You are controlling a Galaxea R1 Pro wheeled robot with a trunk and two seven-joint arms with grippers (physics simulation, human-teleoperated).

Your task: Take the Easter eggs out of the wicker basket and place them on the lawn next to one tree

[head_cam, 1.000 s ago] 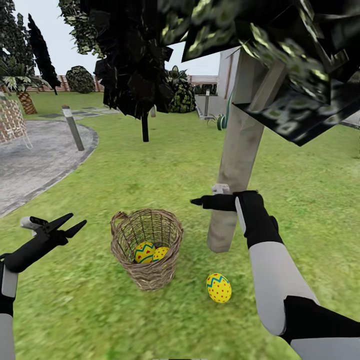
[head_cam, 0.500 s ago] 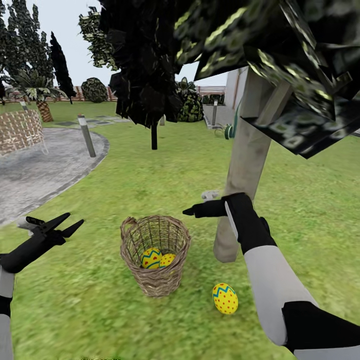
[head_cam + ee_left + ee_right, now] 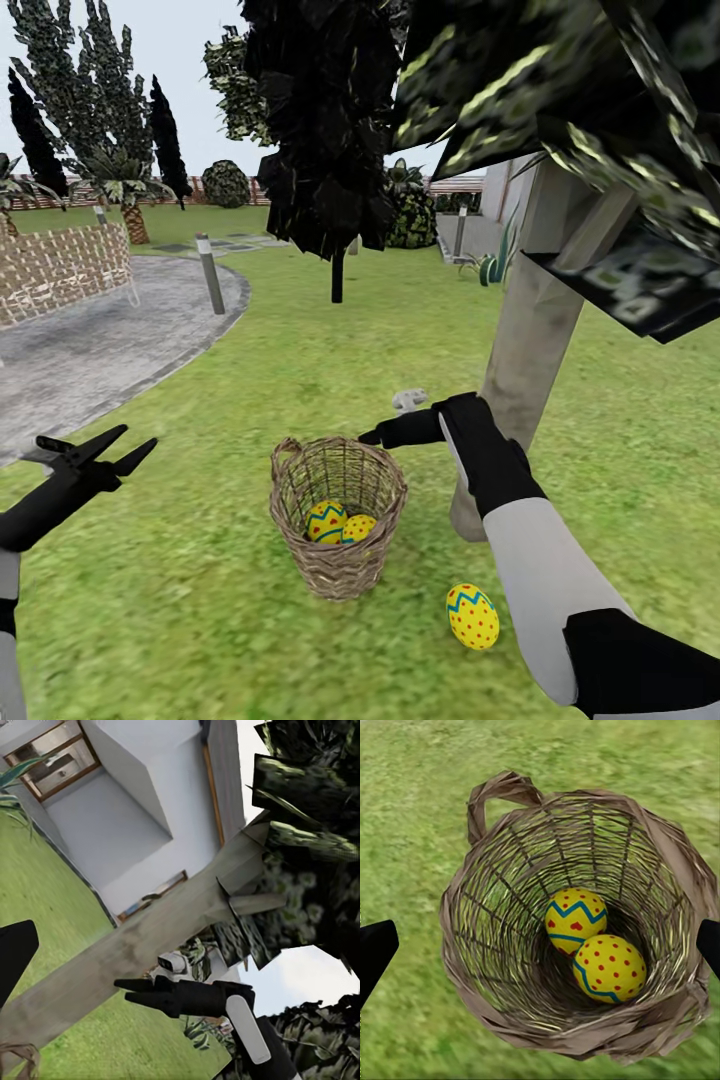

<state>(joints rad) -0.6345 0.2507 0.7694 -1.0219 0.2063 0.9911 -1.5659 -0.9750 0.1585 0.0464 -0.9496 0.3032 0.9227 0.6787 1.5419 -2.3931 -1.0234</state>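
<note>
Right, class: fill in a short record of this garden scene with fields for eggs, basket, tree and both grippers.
eggs in basket: two
egg on lawn: one, near the trunk's base
wicker basket: upright on grass
tree: pale trunk, just beyond the basket
right gripper: open, above the basket
left gripper: open, empty, off to the side

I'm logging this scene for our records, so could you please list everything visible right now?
Easter eggs: three, yellow with blue zigzags and red marks; two in the basket, one on the grass near the trunk.
Wicker basket: one, tan, on the lawn.
Tree trunk: one, pale grey-beige, beside the basket.
Lawn: green.
Paved patch: grey.
Bollards: several, grey, one at the paving's edge.
House: white.
Left gripper: black, open.
Right gripper: black, open over the basket.
</note>
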